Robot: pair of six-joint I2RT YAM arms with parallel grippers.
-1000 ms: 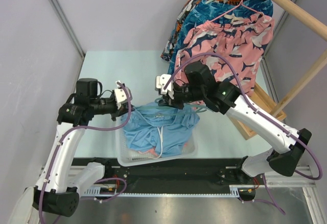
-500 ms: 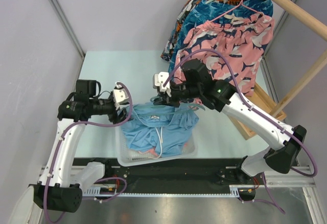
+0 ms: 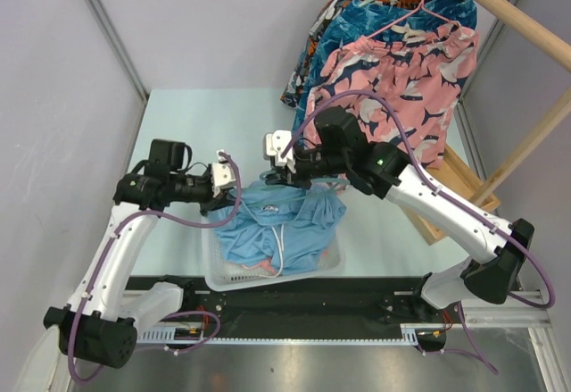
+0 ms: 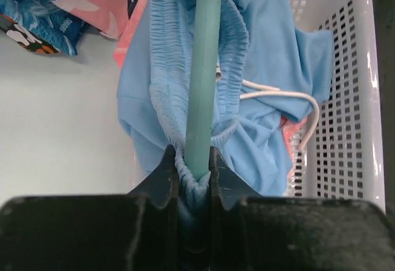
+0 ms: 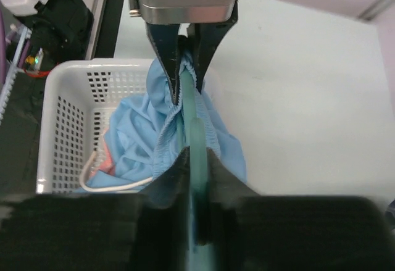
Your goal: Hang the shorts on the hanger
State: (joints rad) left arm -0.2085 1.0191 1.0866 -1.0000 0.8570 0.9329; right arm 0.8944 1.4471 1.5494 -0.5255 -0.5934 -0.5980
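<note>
Mint-green hanger (image 4: 203,67) in shorts (image 4: 271,129), spanning left-to-right, left end effector (image 4: 193,160) gripping one end, right end effector (image 5: 197,157) gripping the middle

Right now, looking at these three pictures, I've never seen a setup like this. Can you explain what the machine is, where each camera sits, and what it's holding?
This is a robot with two arms bolted at the near edge of a table. The wide picture looks down from above and behind them. The other two come from a camera on each wrist. A white basket on the table holds light blue shorts. The left gripper and the right gripper are both clamped on a mint-green hanger, with the shorts' elastic waistband gathered along its bar. Patterned shorts hang from a wooden rack behind.
</note>
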